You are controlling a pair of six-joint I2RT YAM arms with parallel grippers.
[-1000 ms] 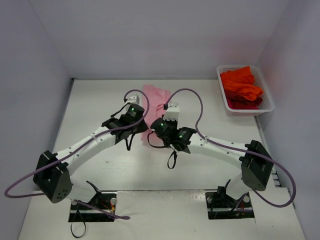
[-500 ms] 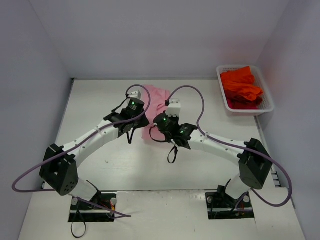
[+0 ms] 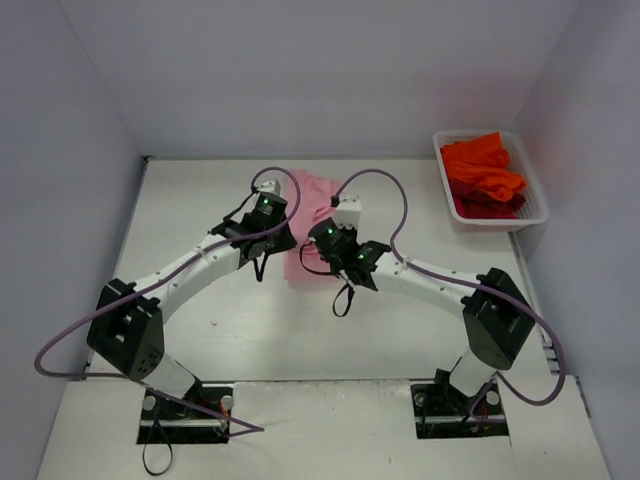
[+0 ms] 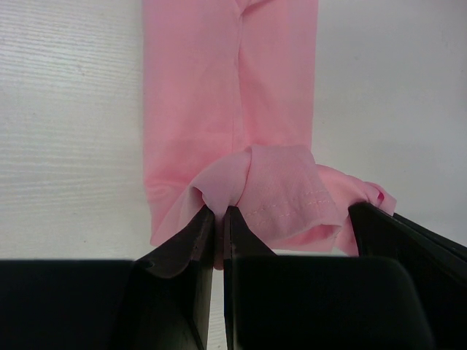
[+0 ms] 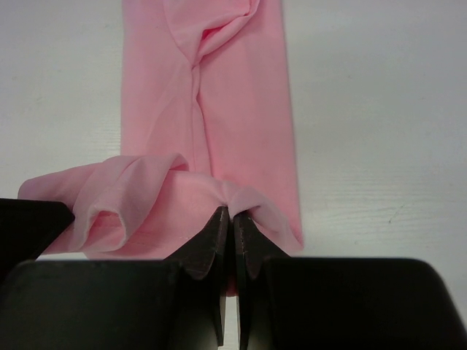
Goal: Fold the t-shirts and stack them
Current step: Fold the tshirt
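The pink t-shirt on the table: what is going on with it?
It is being folded. The left claw and the right claw are each shut on a near corner of the pink t-shirt, holding that end raised over the rest, which lies flat on the table as a narrow strip. The orange-red t-shirts lie in the white basket at the far right.

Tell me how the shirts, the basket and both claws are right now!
pink t-shirt: lying in a narrow strip, near end lifted.
left claw: shut on the pink t-shirt's near edge.
right claw: shut on the pink t-shirt's near edge.
orange-red t-shirts: crumpled in a heap inside the basket.
basket: upright, holding the orange-red t-shirts.
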